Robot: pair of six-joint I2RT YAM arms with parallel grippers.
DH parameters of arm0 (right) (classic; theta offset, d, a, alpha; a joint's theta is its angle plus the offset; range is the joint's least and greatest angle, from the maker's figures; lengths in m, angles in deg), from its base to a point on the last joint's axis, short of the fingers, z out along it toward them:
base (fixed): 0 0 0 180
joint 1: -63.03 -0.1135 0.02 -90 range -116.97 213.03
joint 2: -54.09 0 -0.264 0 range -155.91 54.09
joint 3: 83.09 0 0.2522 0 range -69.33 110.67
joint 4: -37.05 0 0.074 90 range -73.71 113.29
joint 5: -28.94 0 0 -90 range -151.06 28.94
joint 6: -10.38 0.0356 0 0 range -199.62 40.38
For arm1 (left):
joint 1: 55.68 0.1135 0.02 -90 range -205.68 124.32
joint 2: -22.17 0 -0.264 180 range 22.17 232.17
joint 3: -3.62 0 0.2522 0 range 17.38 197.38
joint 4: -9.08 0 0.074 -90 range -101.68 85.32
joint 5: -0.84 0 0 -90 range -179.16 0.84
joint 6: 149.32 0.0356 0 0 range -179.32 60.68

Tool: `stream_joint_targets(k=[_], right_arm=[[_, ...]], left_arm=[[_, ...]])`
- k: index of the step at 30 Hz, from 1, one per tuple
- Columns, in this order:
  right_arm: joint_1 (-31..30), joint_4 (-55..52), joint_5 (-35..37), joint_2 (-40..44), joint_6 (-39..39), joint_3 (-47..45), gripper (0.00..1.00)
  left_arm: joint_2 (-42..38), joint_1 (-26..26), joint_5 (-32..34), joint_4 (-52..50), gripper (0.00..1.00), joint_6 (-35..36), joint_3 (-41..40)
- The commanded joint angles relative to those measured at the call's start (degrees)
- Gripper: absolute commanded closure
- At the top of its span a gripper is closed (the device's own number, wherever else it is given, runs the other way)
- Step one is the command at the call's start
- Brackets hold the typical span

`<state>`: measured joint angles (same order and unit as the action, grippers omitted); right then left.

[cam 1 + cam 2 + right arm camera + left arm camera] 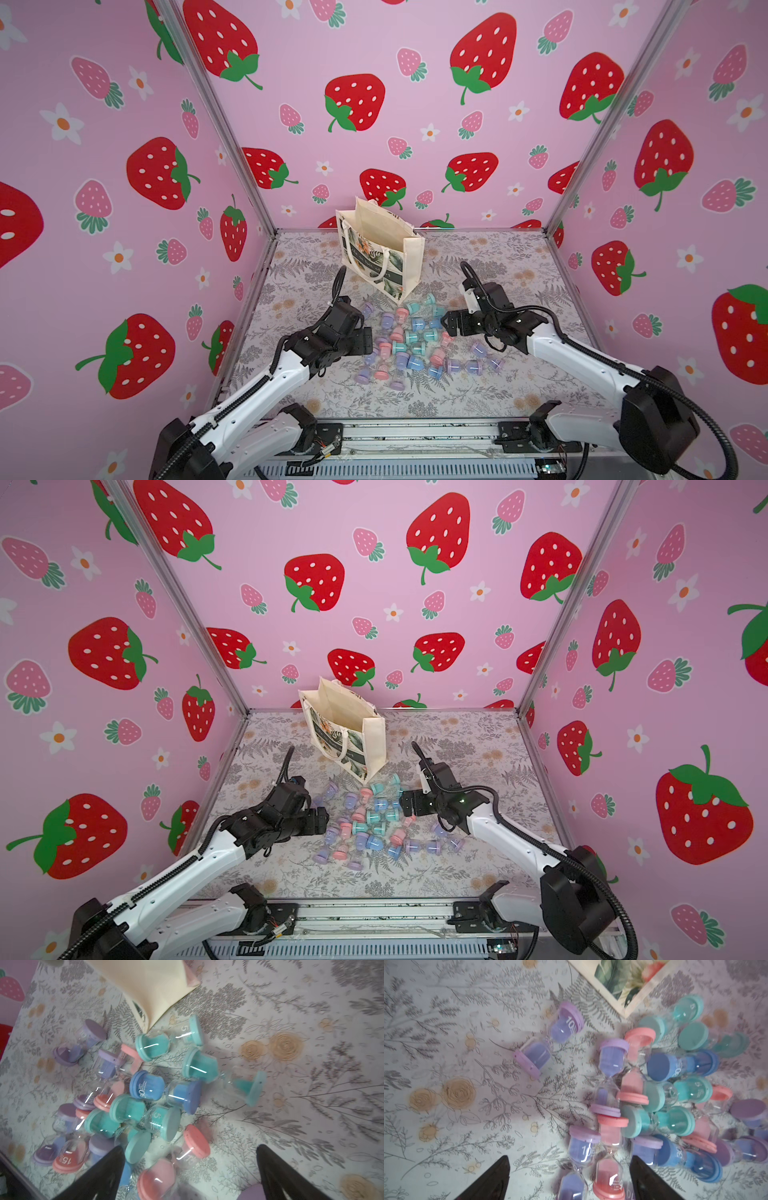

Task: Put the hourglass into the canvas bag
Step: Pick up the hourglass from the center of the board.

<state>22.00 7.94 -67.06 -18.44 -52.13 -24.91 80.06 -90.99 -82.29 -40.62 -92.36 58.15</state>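
Several small hourglasses (409,345) (368,825) with purple, pink, teal and blue caps lie in a heap on the floral mat. Behind the heap the canvas bag (380,249) (345,729) stands upright with its mouth open. My left gripper (368,340) (570,1159) is open at the heap's left edge; a purple hourglass (582,1151) and a pink hourglass (608,1176) lie between its fingers, gripped by neither. My right gripper (446,326) (190,1148) is open at the heap's right edge, with a pink hourglass (176,1165) lying between its fingers.
One purple hourglass (548,1041) lies apart from the heap, toward the bag's corner (623,980). A few more hourglasses (478,357) are scattered under the right arm. Strawberry-print walls close in the mat on three sides.
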Motion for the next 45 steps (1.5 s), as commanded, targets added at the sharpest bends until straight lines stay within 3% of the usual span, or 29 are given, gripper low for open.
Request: stream_joint_targets(k=[1, 12, 25, 31, 45], right_arm=[[-3.5, 1.0, -1.0, -0.8, -0.4, 0.1, 0.01], [-11.0, 5.4, 0.2, -3.6, -0.9, 0.8, 0.01], [-11.7, 6.2, 1.0, -4.7, -1.1, 1.2, 0.01], [-11.8, 6.7, 1.6, -4.5, -0.9, 0.7, 0.01], [-11.9, 6.7, 3.6, -3.7, -1.2, 0.0, 0.01]], left_arm=[[1.5, -3.3, -0.3, -3.8, 0.11, -2.1, 1.7], [10.8, -6.0, -0.3, -1.4, 0.19, 0.9, 1.8], [20.3, -5.9, 0.6, 3.6, 0.31, 3.8, 2.9], [24.9, -5.8, 1.7, 4.5, 0.41, 4.6, 4.5], [30.2, -5.3, 0.1, 8.2, 0.56, 5.1, 4.5]])
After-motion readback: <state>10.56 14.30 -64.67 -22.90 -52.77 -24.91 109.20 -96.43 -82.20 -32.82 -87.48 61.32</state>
